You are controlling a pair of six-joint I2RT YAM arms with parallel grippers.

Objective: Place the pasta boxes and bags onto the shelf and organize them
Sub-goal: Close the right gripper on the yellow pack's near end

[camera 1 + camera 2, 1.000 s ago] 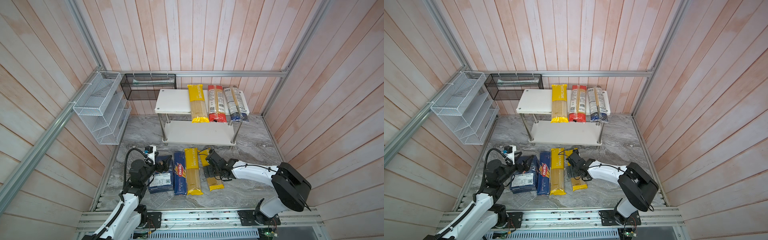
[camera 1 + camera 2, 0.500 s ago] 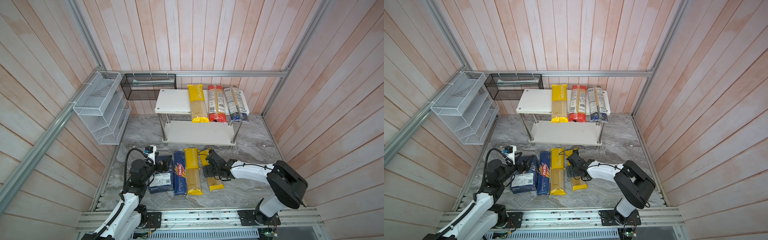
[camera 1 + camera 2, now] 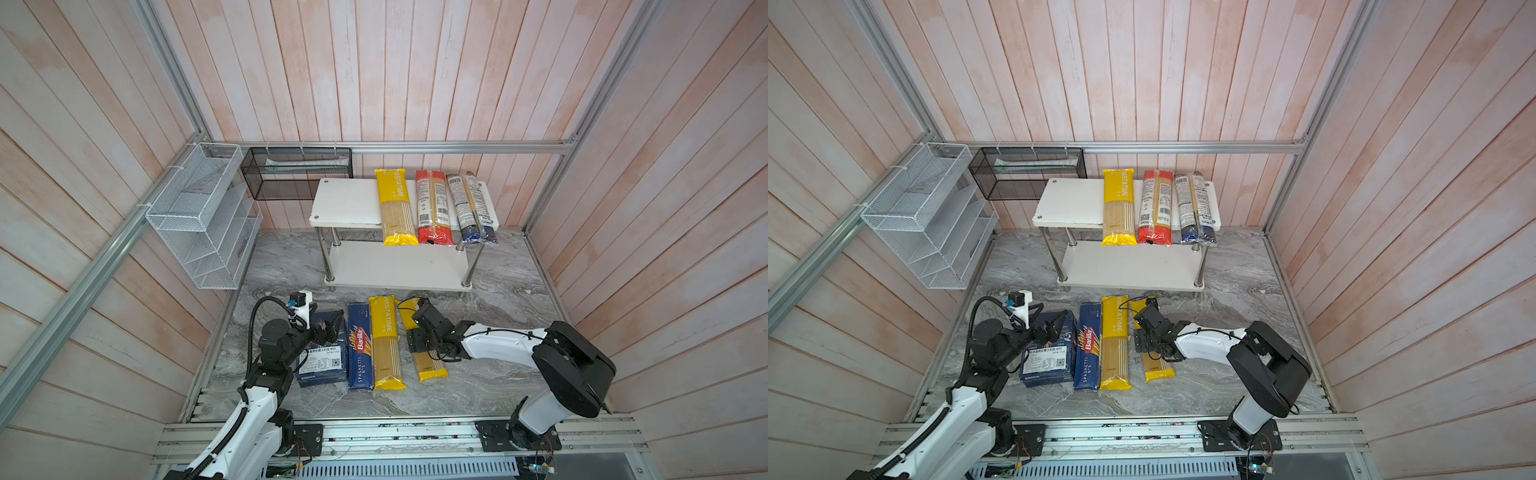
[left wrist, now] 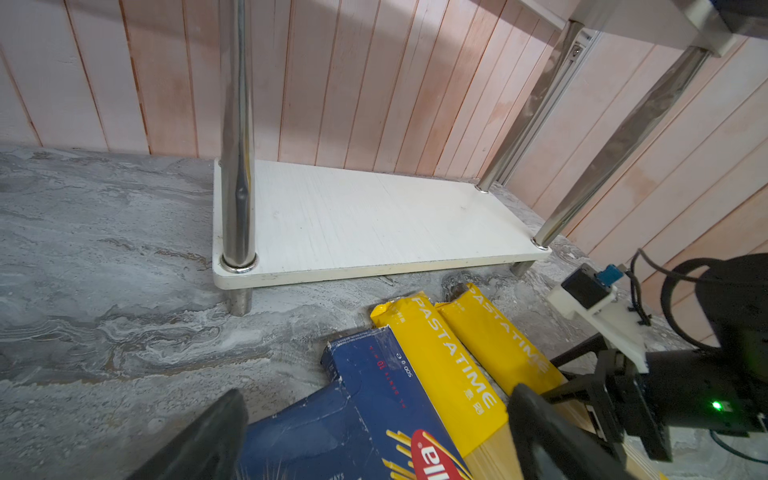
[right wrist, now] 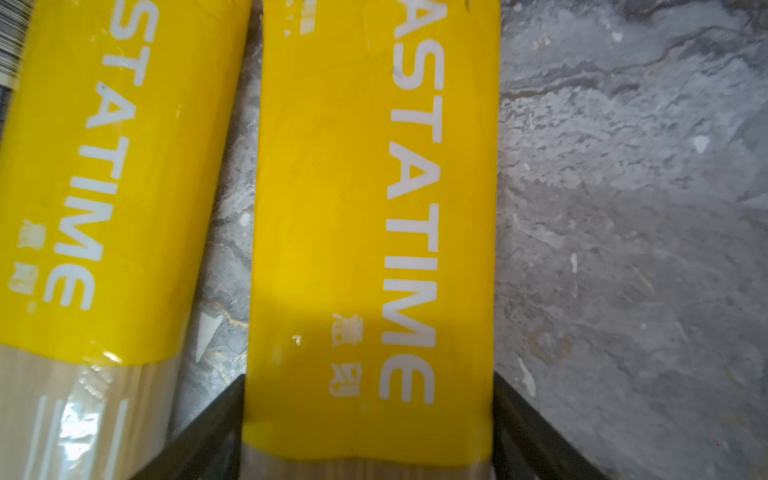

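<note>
Pasta boxes sit at the left of the row on the table point(image 3: 498, 291). The wide blue box point(image 3: 322, 361) has the left gripper point(image 3: 329, 325) hovering over its far end, jaws spread wide and empty, and the narrow blue box point(image 3: 360, 349) is just beside it. Next comes the loose yellow bag point(image 3: 386, 345), then, past a narrow gap, the gripped yellow bag point(image 3: 430, 365), slightly slanted. All four lie flat, with their long axes running from the robot toward the shelf point(image 3: 345, 203). The right gripper point(image 5: 370, 376) sets its jaws across this last bag's short width, about mid-length. The fingers point(image 5: 208, 436) stand a bag's width apart against both long edges, so I judge it a grip, though the bag is not yet lifted. The shelf stands straight ahead of the bag's printed end, so the coming move looks like a lift and a carry forward along that axis, and the right arm is plainly nearer. On the top board three bags lie side by side toward the right: yellow shelf bag point(image 3: 397, 208), red-ended bag point(image 3: 434, 208) and blue-ended bag point(image 3: 473, 208).
</note>
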